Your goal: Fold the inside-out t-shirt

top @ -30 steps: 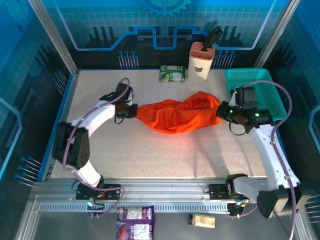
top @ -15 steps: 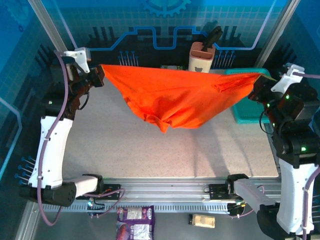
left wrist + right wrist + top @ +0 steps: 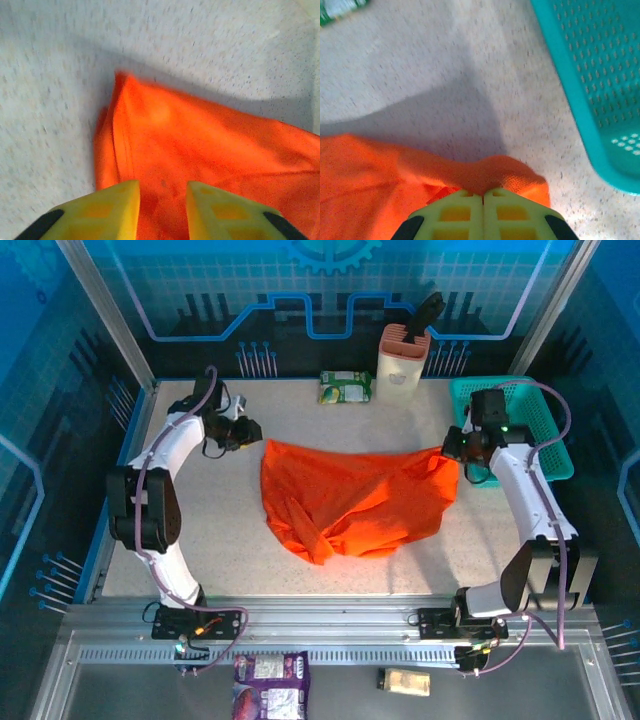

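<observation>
The inside-out t-shirt point(image 3: 355, 500), bright orange, lies loosely spread and wrinkled on the middle of the table, with a crumpled fold at its near left. My left gripper point(image 3: 252, 432) hovers just left of the shirt's far left corner. In the left wrist view the left gripper point(image 3: 162, 192) is open, its yellow fingers apart over the cloth point(image 3: 200, 145), gripping nothing. My right gripper point(image 3: 455, 448) sits at the shirt's far right corner. In the right wrist view the right gripper point(image 3: 483, 192) is shut, pinching a bunched edge of the orange cloth point(image 3: 490, 172).
A teal mesh basket point(image 3: 530, 425) stands close to the right gripper, its wall point(image 3: 570, 85) near in the right wrist view. A knife block point(image 3: 404, 358) and a green packet point(image 3: 345, 386) stand at the back. Bare tabletop point(image 3: 200, 530) lies near left.
Half a second ago both arms held the shirt stretched in the air. They have come down and inward, the shirt now lies on the table, and the left gripper has opened and let go.
</observation>
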Controlling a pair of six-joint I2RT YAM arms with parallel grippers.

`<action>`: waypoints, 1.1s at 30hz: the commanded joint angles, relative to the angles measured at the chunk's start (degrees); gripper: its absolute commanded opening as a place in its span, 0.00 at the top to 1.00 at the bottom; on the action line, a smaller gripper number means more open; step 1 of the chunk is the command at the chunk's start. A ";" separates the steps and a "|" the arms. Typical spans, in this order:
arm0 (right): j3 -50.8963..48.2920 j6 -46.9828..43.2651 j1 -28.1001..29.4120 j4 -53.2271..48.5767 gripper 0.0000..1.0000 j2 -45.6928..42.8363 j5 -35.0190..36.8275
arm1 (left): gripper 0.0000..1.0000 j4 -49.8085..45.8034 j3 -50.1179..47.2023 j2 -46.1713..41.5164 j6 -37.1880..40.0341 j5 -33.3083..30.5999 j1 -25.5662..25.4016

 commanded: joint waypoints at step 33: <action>-6.13 2.92 -1.15 1.50 1.00 -9.69 -4.28 | 0.67 7.57 -11.96 4.42 -26.52 -12.53 -15.48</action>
